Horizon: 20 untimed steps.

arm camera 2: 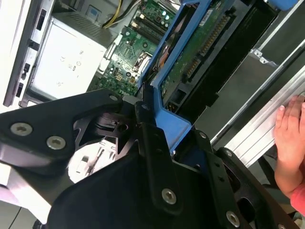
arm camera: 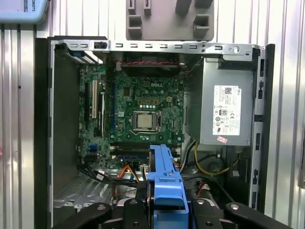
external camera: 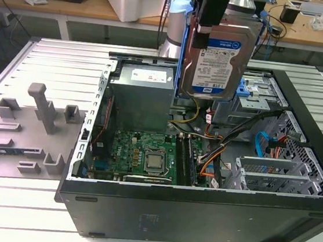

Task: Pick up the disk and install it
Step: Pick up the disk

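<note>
Exterior view footage shows the gripper (external camera: 209, 32) clamped on the upper end of the disk (external camera: 217, 66), which hangs upright in the air above the open computer case (external camera: 198, 213), touching nothing below it. The disk's blue-and-white label faces this camera and its blue carrier rail runs down its edges. It hangs over the back half of the case, between the grey power supply box (external camera: 140, 95) and the silver drive cage (external camera: 259, 96), with the green motherboard (external camera: 146, 154) lying lower and nearer the camera. On the slatted metal table (external camera: 58, 56), at the exterior view's left, sits a grey moulded fixture block (external camera: 27, 123), right beside the case. In the second wrist view the black fingers (arm camera 2: 151, 138) pinch the blue rail, and the disk's green circuit-board side (arm camera 2: 195, 62) faces sideways; the far finger's contact is partly hidden, so the grip seems to be on the rail alone. A person's hand (arm camera 2: 291, 138) rests on the table edge beside the case. The first wrist view looks straight down past the blue rail (arm camera: 164, 177) onto the motherboard (arm camera: 143, 114) and the power supply box (arm camera: 225, 114).
</note>
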Motion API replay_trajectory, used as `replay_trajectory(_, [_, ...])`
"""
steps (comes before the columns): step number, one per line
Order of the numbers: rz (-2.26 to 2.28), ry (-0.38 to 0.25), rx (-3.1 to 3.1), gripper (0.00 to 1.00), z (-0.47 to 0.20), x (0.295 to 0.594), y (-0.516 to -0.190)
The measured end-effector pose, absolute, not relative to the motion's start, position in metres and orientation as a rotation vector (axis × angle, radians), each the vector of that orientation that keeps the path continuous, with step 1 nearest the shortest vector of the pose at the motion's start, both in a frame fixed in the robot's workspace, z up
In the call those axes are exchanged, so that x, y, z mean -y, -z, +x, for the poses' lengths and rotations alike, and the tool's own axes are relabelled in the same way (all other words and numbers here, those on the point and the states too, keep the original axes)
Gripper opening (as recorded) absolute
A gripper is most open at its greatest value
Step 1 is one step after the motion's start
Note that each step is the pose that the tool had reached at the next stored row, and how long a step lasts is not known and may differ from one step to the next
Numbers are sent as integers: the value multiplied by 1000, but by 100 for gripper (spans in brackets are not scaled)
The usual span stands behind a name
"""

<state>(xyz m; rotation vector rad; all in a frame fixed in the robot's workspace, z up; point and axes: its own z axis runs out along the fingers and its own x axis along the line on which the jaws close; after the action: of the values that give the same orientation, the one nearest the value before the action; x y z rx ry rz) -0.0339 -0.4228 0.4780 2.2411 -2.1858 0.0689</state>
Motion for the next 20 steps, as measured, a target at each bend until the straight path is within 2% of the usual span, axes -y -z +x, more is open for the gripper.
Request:
replay_trajectory(7, [2241, -69, 2186, 37, -34, 430, -478])
replay_trajectory(20, [2241, -68, 2185, 37, -25, 491, -478])
